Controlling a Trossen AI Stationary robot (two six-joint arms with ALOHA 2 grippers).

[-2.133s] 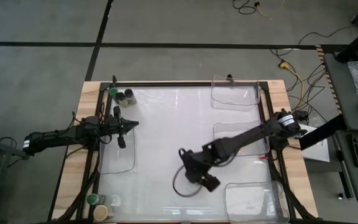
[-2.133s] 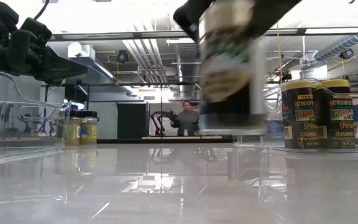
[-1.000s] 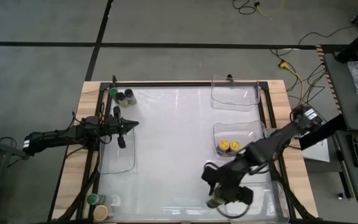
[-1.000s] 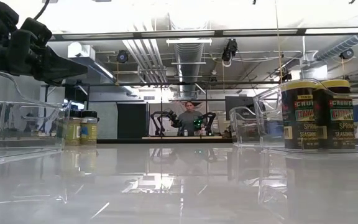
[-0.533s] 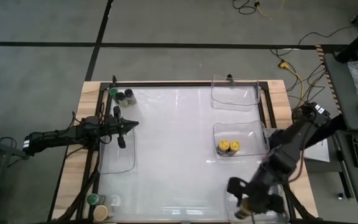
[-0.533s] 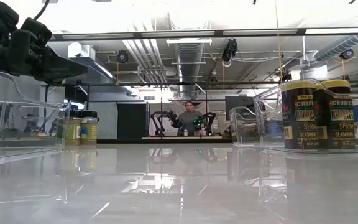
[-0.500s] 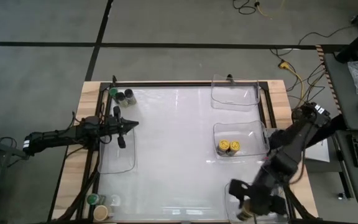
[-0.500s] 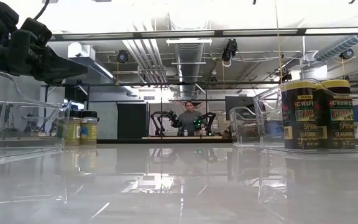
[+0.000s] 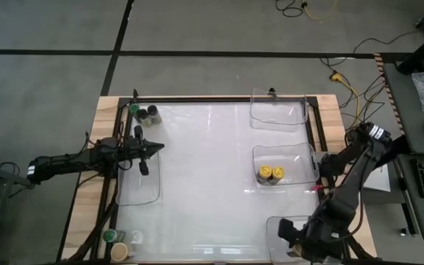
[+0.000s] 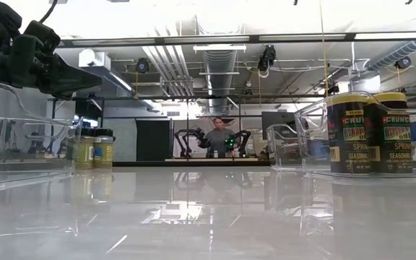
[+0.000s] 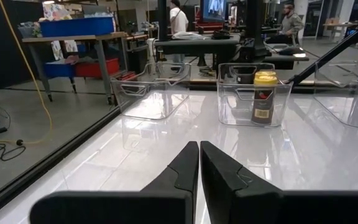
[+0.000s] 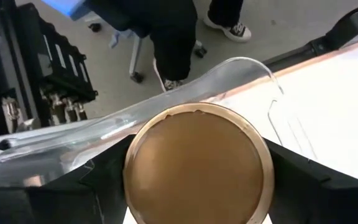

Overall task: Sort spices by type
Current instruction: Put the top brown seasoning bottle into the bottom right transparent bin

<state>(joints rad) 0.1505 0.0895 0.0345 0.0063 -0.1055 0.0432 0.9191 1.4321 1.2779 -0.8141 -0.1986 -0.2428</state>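
1. The right gripper (image 9: 300,243) had travelled from the middle of the table to the near right corner. It was now over the clear bin (image 9: 274,224) at that corner, its fingers clamped on a tan-lidded jar (image 12: 197,163).
2. In the right wrist view the tan lid filled the space between the two dark fingers (image 12: 297,171). The curved rim of the bin lay just beyond it.
3. Judgement: the jar was at the point of delivery, not yet released. Setting it down would start a tan group in this bin.
4. The left gripper (image 9: 155,146) had not moved over the last two seconds. It hung above the far end of the left-side bin (image 9: 135,195) with its fingers pressed together, holding nothing.
5. Count of jars seen: two yellow-lidded jars (image 9: 270,173) touching each other in the middle right bin (image 9: 304,158). Three jars (image 9: 144,112) stood at the far left corner, one green-lidded and two dark-lidded. Two more (image 9: 120,243) stood at the near left corner; lid colours there were hard to tell. With the carried jar, that made eight.
6. Count of bins: four, three down the right side and one on the left. The far right bin (image 9: 278,109) held nothing visible.
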